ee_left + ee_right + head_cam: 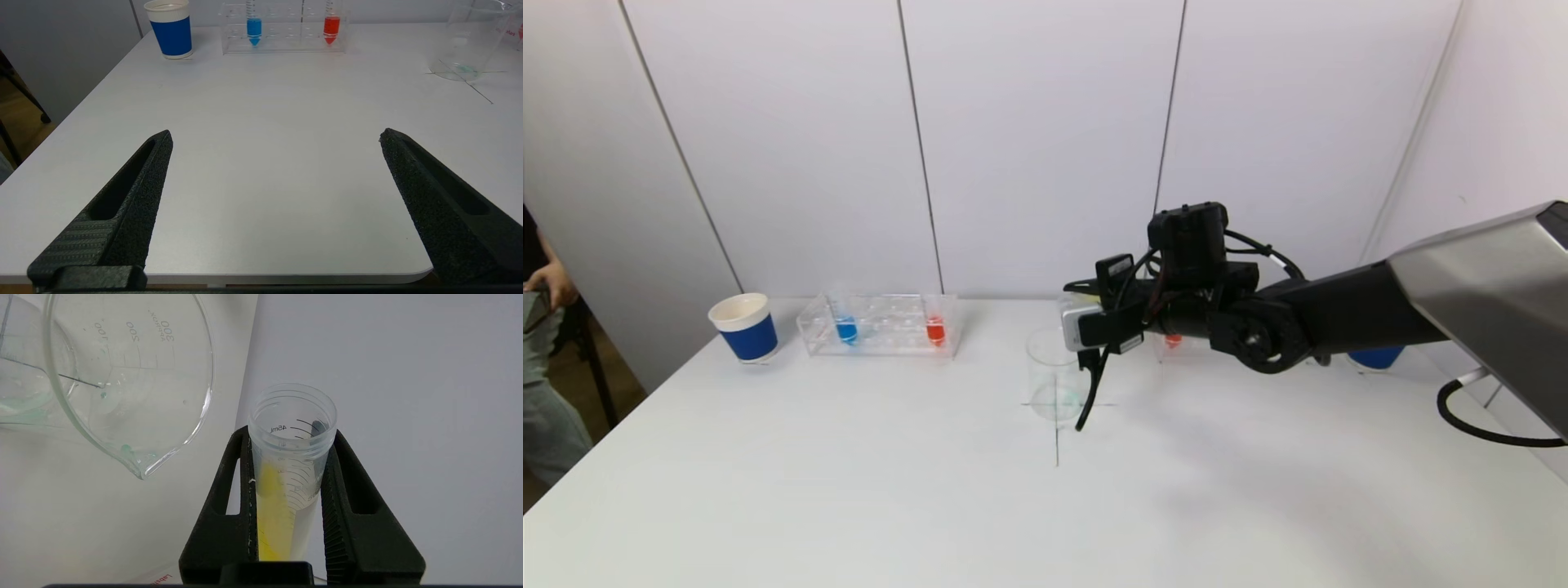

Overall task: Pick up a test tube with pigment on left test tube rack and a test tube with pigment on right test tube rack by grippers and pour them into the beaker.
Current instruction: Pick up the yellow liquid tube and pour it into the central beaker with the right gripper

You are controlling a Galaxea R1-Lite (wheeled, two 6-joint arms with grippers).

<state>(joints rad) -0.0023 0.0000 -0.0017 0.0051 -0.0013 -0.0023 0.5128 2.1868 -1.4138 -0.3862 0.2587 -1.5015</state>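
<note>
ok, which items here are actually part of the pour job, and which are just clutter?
In the job:
- right gripper, shut on the yellow-pigment test tube, tipped by the beaker
- left rack with blue tube and red tube
- left gripper, open, waiting

Lying about:
- blue paper cup beside the left rack

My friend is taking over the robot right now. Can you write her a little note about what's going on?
Right gripper: shut on the yellow tube, tilted beside the beaker's rim.
Left gripper: open, empty, raised, facing out over the table.
Left rack: blue tube and red tube standing in it.
Done: yellow tube picked up.
Left: pour the yellow, then pick one tube from the left rack and pour it too.
</note>
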